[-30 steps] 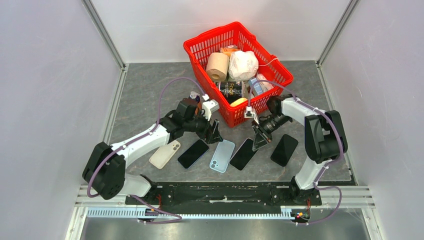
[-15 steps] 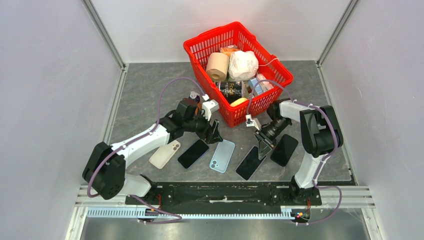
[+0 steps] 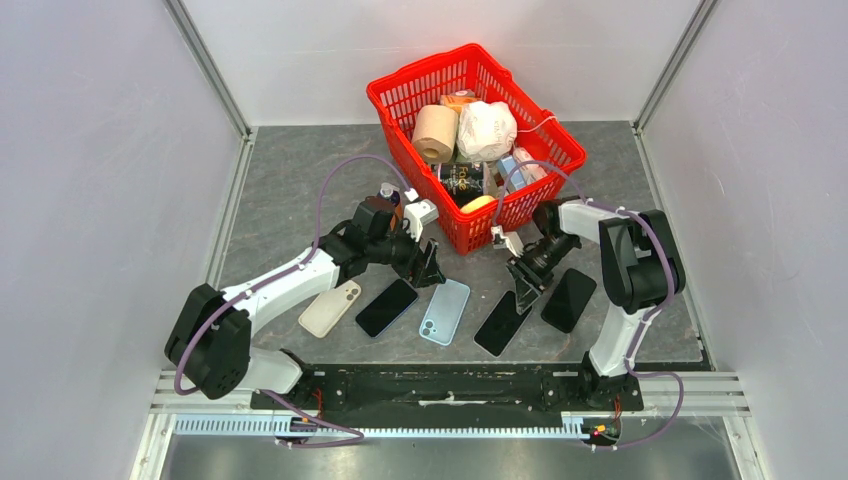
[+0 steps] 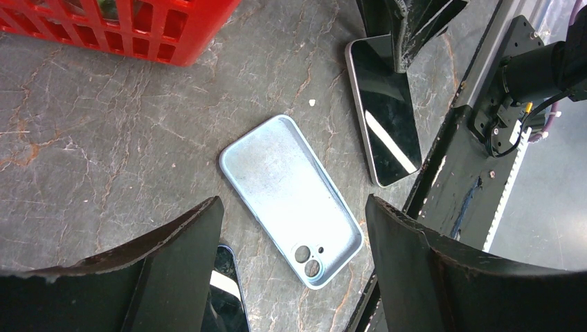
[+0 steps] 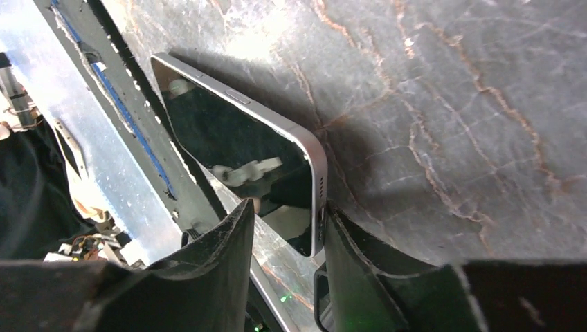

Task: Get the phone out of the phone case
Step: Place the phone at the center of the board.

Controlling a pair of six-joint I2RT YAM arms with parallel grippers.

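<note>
Splitting the work: one pincer per item

On the grey desk (image 3: 290, 180), before the red basket (image 3: 400, 95), the left pincer (image 3: 430, 272) hangs wide open over the blue case (image 3: 444, 312), seemingly ready to pin it. The right pincer (image 3: 525, 290) straddles the far end of the dark phone (image 3: 500, 325), which lies just right of that case. Its jaws merely bracket it, without pinching.

Pale walls (image 3: 100, 150) with aluminium posts (image 3: 207, 65) enclose a grey marbled tabletop (image 3: 290, 180).
</note>
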